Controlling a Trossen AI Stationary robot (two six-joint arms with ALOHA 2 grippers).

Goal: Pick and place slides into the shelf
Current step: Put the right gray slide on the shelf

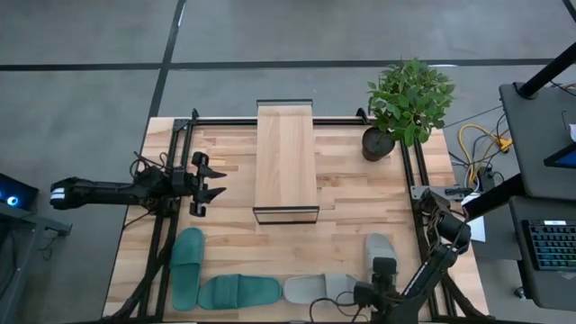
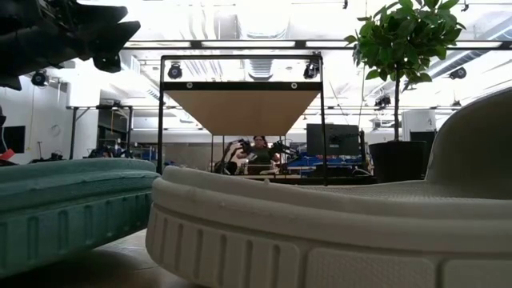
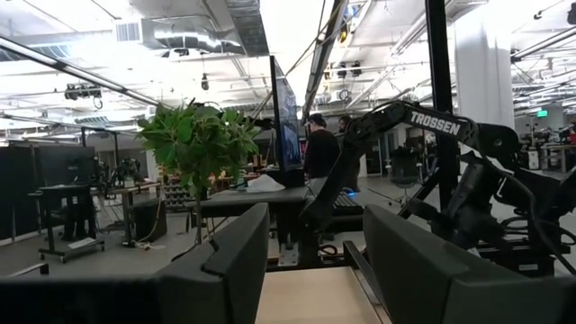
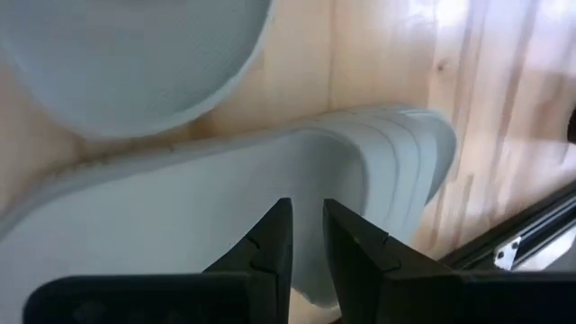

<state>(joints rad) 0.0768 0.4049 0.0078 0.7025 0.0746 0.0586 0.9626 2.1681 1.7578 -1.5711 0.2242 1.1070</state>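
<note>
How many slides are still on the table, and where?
4, all along the near edge: a teal slide at the left, a second teal one beside it, a grey slide next, and another grey one under the right gripper.

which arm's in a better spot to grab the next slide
Right. The right gripper is already down over a grey slide at the table's near edge, fingers nearly shut above it. The left gripper hangs open beside the shelf, away from the slides.

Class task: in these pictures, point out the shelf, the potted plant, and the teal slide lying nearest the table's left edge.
shelf (image 1: pixel 286 157), high view, middle of its wood plank top.
potted plant (image 1: pixel 409 99), high view, on its leaves.
teal slide (image 1: pixel 187 266), high view, on its wide strap.
</note>
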